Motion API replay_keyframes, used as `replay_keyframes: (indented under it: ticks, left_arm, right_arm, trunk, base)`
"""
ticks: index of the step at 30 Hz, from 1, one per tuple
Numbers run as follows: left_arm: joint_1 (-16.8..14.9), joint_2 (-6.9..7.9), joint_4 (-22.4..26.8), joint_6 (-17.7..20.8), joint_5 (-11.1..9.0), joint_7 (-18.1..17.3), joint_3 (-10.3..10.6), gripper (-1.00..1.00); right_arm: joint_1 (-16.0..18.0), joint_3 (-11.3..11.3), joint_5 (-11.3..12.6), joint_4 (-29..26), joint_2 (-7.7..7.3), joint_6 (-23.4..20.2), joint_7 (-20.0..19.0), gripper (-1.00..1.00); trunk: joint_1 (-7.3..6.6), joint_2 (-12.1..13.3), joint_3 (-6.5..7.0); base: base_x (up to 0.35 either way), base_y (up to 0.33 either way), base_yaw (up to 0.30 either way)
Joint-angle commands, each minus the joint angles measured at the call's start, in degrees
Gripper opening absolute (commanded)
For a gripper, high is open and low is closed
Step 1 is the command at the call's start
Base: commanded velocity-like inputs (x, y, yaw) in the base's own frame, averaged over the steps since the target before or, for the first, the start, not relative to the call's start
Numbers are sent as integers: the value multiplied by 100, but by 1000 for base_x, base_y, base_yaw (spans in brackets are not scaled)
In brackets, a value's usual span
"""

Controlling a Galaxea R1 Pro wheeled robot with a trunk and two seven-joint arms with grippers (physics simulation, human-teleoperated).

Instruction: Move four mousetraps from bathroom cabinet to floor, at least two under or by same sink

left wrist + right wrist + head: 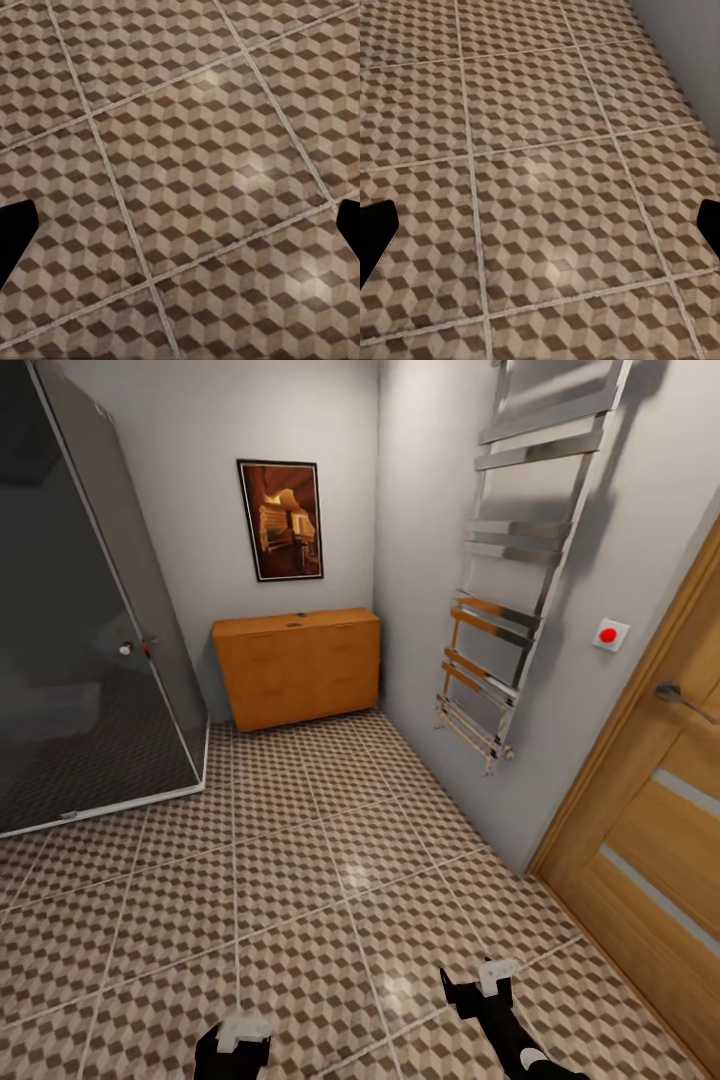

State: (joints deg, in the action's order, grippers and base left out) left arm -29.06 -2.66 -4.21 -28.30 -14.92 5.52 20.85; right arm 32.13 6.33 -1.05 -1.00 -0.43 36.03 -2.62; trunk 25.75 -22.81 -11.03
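Note:
The orange-brown cabinet stands against the far wall, well ahead of me, with its fronts shut. Two tiny dark specks lie on its top, too small to make out clearly. They are likely mousetraps; the sink is out of view. The cube-patterned bathroom floor stretches from the cabinet to me. Low at the picture's near edge, my left gripper and right gripper hang over the tiles. In the wrist views the left gripper and right gripper are open, with bare floor between their fingers.
A dark smoked-glass shower enclosure fills the left side. A chrome towel rail hangs on the right wall, with a red button beside it. A paler wooden door with a lever handle is at the right. A framed picture hangs above the cabinet.

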Motion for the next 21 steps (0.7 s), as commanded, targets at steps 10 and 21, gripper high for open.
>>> replay_keyframes:
  ticks: [10,21]
  left_arm:
    - [-12,-9,-27,-35,-28,19,50,100]
    - [-12,-14,-27,151,-28,13,48,100]
  right_arm:
    - [4,17,-9,3,-1,16,-2,100]
    - [4,17,-9,3,-8,18,-1,100]
  trunk:
    - [3,-11,22]
    - [3,-11,57]
  base:
    - [0,0,283]
    - [0,-123,283]
